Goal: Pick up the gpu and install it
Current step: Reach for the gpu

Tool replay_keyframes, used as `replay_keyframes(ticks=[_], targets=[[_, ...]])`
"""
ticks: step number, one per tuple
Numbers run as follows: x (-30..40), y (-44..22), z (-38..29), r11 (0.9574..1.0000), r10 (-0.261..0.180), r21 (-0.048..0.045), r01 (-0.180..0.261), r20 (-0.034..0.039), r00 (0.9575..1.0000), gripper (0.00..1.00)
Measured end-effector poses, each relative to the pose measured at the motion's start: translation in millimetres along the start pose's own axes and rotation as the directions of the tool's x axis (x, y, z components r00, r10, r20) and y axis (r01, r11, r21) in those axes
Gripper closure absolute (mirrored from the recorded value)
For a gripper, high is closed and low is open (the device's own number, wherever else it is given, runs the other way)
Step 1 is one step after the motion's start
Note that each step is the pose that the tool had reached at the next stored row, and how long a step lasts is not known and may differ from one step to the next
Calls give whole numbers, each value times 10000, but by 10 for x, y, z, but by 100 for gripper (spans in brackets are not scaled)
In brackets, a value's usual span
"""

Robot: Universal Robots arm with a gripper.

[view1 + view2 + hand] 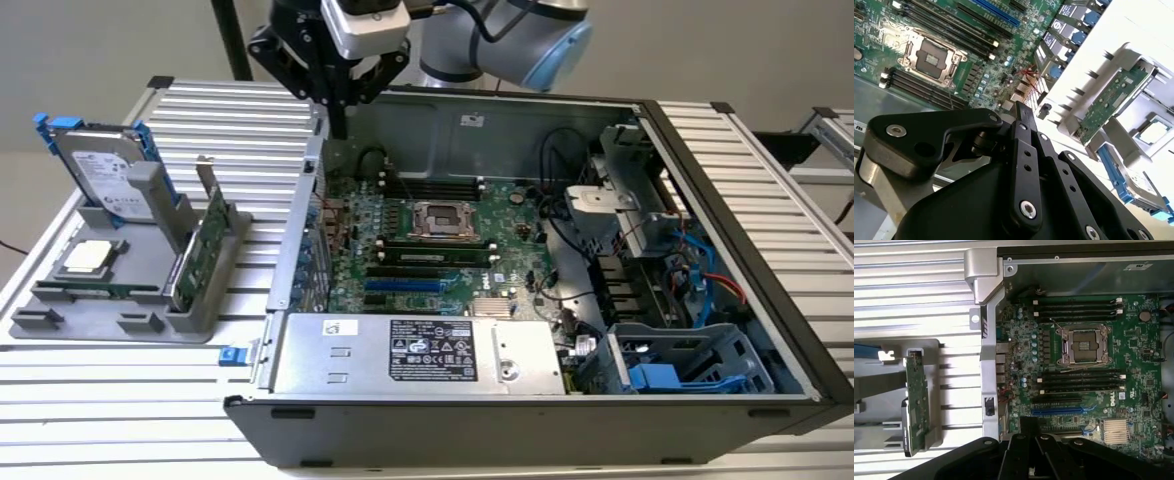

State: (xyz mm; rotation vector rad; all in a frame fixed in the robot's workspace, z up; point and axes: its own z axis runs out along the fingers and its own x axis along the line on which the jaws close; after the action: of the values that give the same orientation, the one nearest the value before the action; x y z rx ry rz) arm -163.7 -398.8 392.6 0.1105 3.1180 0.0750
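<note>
gpu upright in rack, exterior view's left of case

Bright even light; harsh glare on table

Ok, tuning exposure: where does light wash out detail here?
In the second wrist view the table beside the gpu is blown out white; in the first wrist view it glares beside the holder while the motherboard is well lit; the exterior view is evenly lit.
</note>
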Motion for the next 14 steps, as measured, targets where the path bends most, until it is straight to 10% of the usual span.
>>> replay_keyframes(ticks=[14], targets=[[117, -8, -3, 10000, -1, 0, 1, 0, 10000, 100]])
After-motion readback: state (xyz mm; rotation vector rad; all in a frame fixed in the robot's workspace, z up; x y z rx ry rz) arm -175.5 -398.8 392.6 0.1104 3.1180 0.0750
